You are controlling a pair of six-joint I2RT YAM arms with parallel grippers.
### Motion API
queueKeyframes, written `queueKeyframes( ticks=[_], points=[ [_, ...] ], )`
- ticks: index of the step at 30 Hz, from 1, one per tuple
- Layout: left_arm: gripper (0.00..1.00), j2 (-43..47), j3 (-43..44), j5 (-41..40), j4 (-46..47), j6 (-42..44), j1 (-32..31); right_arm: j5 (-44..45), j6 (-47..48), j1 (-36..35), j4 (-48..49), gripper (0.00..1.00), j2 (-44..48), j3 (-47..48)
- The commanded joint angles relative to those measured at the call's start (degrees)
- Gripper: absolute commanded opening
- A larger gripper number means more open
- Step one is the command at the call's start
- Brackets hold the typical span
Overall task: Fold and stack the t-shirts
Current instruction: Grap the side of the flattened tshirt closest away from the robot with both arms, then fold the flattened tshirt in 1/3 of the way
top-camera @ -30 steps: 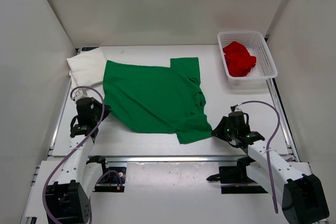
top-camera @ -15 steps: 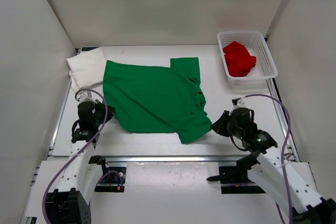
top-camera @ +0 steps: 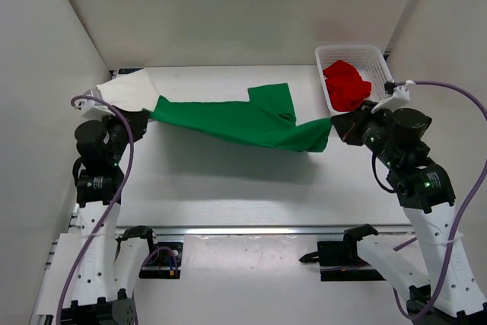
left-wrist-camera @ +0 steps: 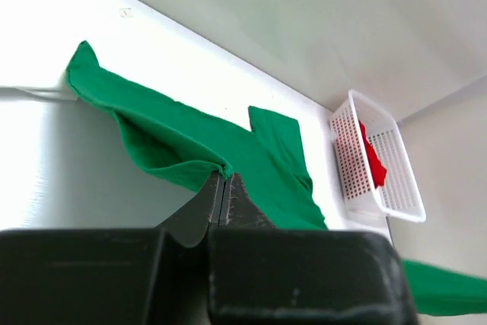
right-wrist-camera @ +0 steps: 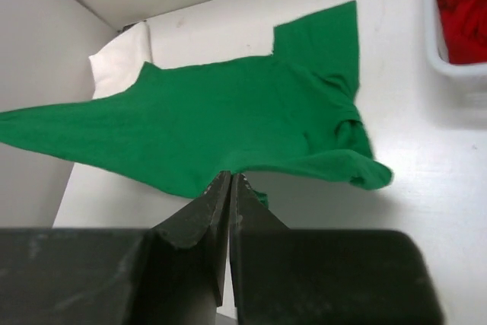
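Both your grippers are pinched shut on the green t-shirt [top-camera: 243, 119]: the left gripper [top-camera: 143, 121] on the end far from the basket [top-camera: 384, 66], the right gripper [top-camera: 336, 127] on the end just beside it. The shirt hangs between them, its far side still on the table [top-camera: 228, 180]. Carry both ends at equal height and lay them down together, to avoid wrinkles. The red t-shirt [top-camera: 346, 85] lies inside the basket, the white t-shirt [top-camera: 125, 90] well apart from it.
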State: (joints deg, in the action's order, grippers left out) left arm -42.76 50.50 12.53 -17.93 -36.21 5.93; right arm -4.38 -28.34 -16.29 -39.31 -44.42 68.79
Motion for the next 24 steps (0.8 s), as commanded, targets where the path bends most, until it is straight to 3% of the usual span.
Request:
queueKeyframes(
  ticks=[1, 9, 11, 18, 24],
  points=[
    [0.0, 1.4, -1.0, 0.4, -4.9, 2.0, -0.4, -5.9, 2.3, -0.2, 0.4, 0.0, -0.1, 1.9],
    [0.0, 5.2, -10.0, -1.8, -8.7, 5.5, -1.1, -1.2, -12.0, -14.4, -3.5, 0.0, 15.3, -30.1],
    [0.0, 6.2, -11.1, -2.5, -10.9, 6.7, -1.2, -0.5, -16.3, -17.3, -6.7, 0.0, 19.5, -34.0],
    [0.0, 7.9, -17.4, -3.8, -15.4, 8.1, -1.5, 0.9, -25.0, -23.4, -14.6, 0.0, 26.3, -40.3],
    [0.0, 3.9, -21.6, 0.6, -9.2, 4.6, 2.9, 2.2, -16.5, -19.2, -1.6, 0.0, 17.5, -40.3]
  ],
)
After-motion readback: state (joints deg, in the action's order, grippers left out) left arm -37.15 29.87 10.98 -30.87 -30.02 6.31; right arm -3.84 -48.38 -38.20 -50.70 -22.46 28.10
